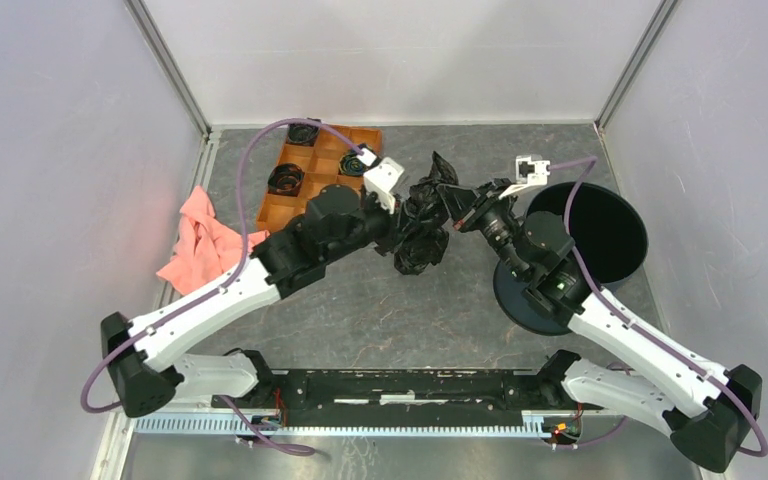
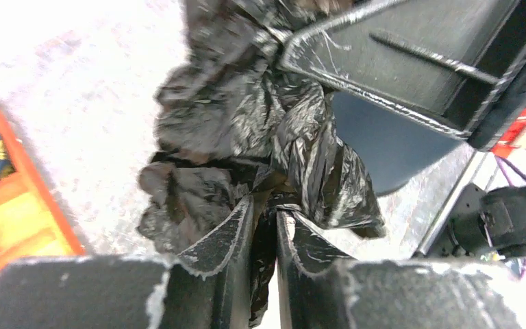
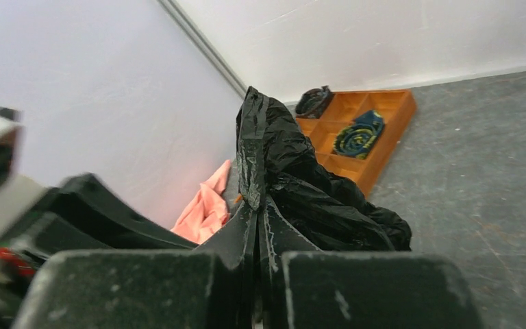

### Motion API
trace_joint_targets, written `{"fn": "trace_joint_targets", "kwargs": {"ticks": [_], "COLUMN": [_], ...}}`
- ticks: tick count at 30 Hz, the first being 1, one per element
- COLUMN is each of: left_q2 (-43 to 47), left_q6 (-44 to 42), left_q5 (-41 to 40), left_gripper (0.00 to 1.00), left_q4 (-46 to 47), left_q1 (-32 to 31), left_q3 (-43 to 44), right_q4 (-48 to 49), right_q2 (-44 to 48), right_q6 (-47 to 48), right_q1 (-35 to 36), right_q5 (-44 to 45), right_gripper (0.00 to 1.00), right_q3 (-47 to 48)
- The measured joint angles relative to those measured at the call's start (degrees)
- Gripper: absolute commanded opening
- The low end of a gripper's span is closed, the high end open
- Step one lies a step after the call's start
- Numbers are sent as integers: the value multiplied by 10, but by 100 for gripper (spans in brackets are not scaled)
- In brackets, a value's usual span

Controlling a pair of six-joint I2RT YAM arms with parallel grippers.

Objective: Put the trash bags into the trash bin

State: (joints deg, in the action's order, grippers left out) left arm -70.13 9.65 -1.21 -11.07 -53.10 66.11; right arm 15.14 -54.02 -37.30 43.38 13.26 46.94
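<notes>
Top view: the bin [image 1: 636, 250] side is partly covered by the right arm [image 1: 545, 265]; the fingertips of the left gripper [image 1: 405, 215] and right gripper [image 1: 450, 198] are hidden in the bag [image 1: 422, 235]. Left wrist view: the tray [image 2: 20, 219] is cut off by the left edge. Right wrist view: the cloth [image 3: 205, 209] is partly hidden by the blurred left arm [image 3: 89, 205].
</notes>
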Motion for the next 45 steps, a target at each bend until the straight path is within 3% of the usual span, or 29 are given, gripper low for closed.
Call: {"fn": "trace_joint_targets", "kwargs": {"ticks": [6,18,22,31,40,45], "left_q2": [88,116,116,148,215,224], "left_q6": [-12,-12,-12,-12,-12,-12], "left_q5": [-41,-96,-112,-169,-230,-239], "left_gripper": [18,4,2,2,2,2], "left_q4": [26,46,43,45,76,94], "left_q1": [0,0,0,0,10,13], "left_q3": [-19,-25,-25,-40,-75,-77], "right_q4": [-31,-115,-167,-214,-226,-205], "right_q2": [33,36,28,40,74,45], "right_q6": [34,201,262,322,332,356], "right_q1": [0,0,0,0,0,0], "right_q5": [49,19,-25,-102,-99,-179], "right_gripper": [14,80,94,98,98,98], "right_q3": [-11,-11,-10,-3,6,5]}}
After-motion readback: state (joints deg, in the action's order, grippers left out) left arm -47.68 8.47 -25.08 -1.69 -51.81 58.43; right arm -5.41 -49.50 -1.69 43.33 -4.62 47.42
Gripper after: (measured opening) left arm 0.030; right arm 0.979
